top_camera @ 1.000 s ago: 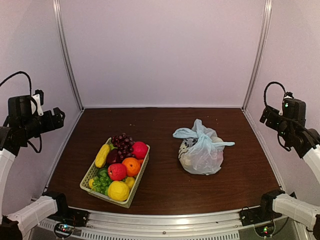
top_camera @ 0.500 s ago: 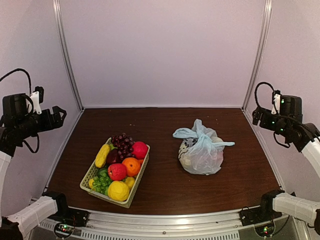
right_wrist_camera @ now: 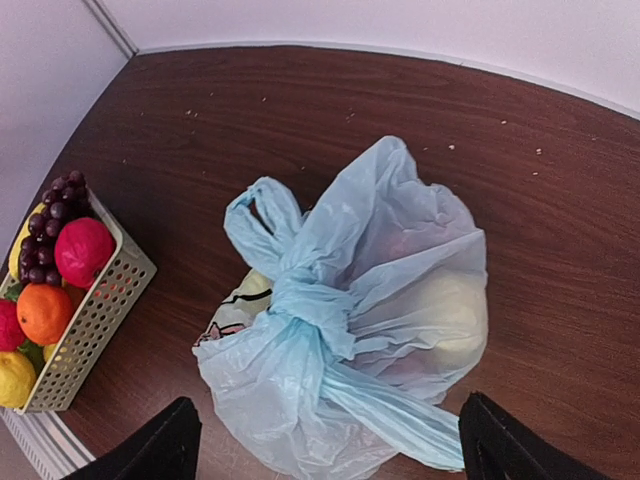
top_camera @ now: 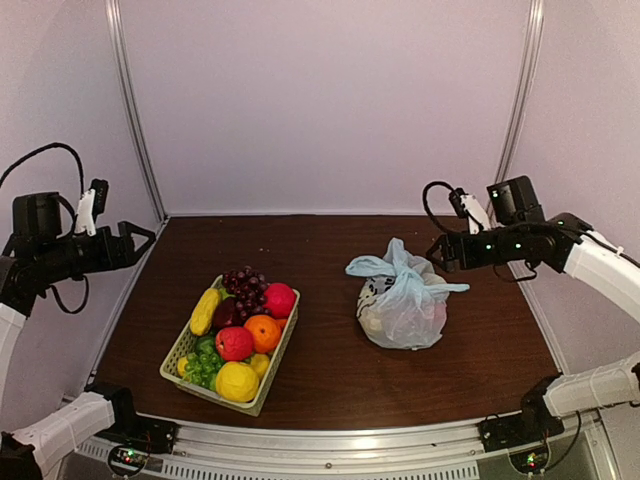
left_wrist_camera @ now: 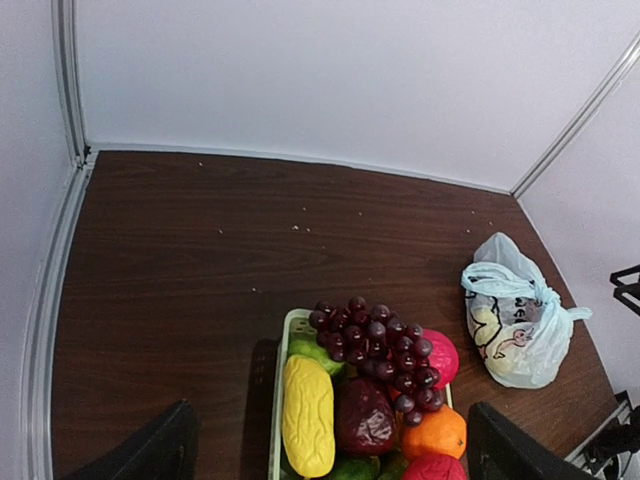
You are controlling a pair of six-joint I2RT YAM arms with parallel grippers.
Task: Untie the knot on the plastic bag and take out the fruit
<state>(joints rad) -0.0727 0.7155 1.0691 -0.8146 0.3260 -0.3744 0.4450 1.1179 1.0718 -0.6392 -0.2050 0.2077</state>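
Left end effector (top_camera: 147, 237), right end effector (top_camera: 437, 254) wide, empty; knot (right_wrist_camera: 300, 300) apparently intact.

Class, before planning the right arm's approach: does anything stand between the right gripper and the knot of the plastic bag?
Nothing visible does. The open right gripper hangs just right of the plastic bag; its wrist view shows the knot bare on top. The fruit basket sits apart, on the bag's far side.

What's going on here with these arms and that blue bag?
Two robot arms are set to open a tied plastic bag. The right gripper hangs open above it, touching nothing; the knot is not yet undone. The left gripper hangs open at the far left, away from the basket of fruit.
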